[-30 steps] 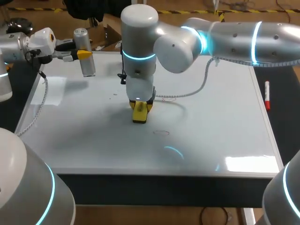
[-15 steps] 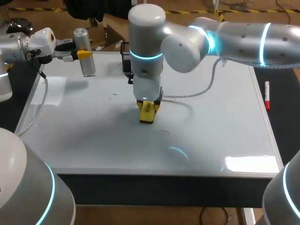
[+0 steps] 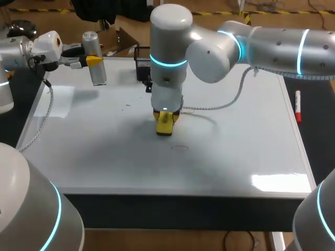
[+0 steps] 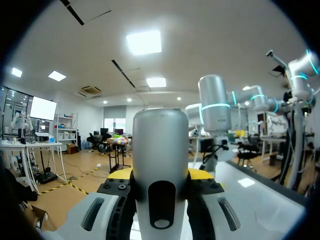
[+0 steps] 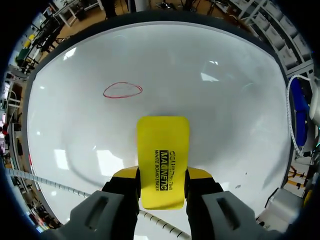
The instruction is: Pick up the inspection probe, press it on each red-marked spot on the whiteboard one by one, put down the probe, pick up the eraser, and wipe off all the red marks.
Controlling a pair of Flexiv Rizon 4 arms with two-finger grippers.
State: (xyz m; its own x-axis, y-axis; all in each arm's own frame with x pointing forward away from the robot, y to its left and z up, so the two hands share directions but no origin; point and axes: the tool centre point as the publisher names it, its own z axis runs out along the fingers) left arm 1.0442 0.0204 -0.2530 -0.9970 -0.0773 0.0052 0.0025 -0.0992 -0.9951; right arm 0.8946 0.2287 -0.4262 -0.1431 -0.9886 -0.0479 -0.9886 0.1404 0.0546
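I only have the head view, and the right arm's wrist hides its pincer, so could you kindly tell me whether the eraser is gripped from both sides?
Observer: Yes. The right wrist view shows the eraser between both yellow tips of the right pincer, each tip against one of its sides.
Operator: Thank you. How does the red mark ahead of it look?
Observer: The red oval is a whole, unsmeared outline on the whiteboard, lying apart from the eraser's end.
Operator: And is the probe seated well on the other arm?
Observer: The left wrist view shows the probe centred between the yellow tips of the left pincer, one tip on each side.
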